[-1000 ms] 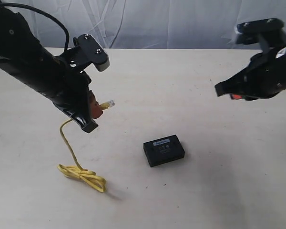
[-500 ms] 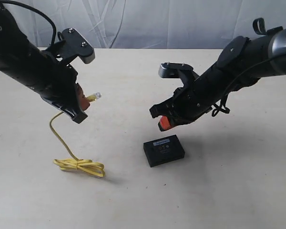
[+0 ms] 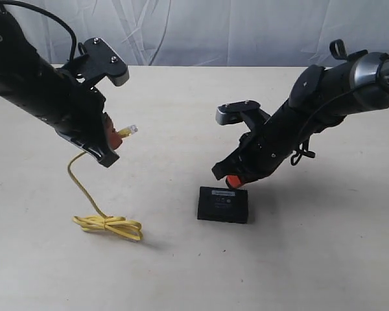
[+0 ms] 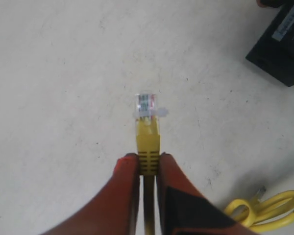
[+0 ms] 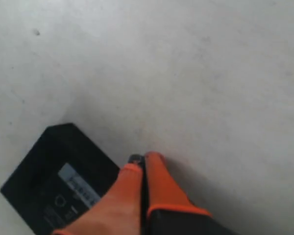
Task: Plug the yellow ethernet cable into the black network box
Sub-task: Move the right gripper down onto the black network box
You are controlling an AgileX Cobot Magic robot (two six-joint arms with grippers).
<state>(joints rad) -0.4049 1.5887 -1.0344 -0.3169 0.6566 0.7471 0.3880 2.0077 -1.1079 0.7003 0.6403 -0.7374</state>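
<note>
1. Currently mid-task: the yellow ethernet cable (image 3: 94,208) is picked up at one end, not yet plugged in. Judging from this, the carry, alignment and insertion are all left.
2. Left gripper (image 4: 148,164): jaws clenched on the cable just behind the clear plug (image 4: 147,105), which sticks out free ahead of the fingertips (image 4: 128,166). The rest of the cable hangs down to a bundled loop (image 3: 110,227) lying on the surface (image 3: 181,103).
3. The black network box (image 3: 223,203) lies flat on the surface, label up, well apart from the held plug, toward the right arm's side.
4. Right gripper (image 5: 143,164): jaws pressed together, holding nothing visible, tips down right at the box's far edge. Touching or just beside it: can't tell.
5. My read: the right arm is nudging or bracing the box so a port faces the plug. The port side isn't visible in any view, so orientation is unconfirmed.
6. Risk: the box is light and may slide at insertion unless braced.
</note>
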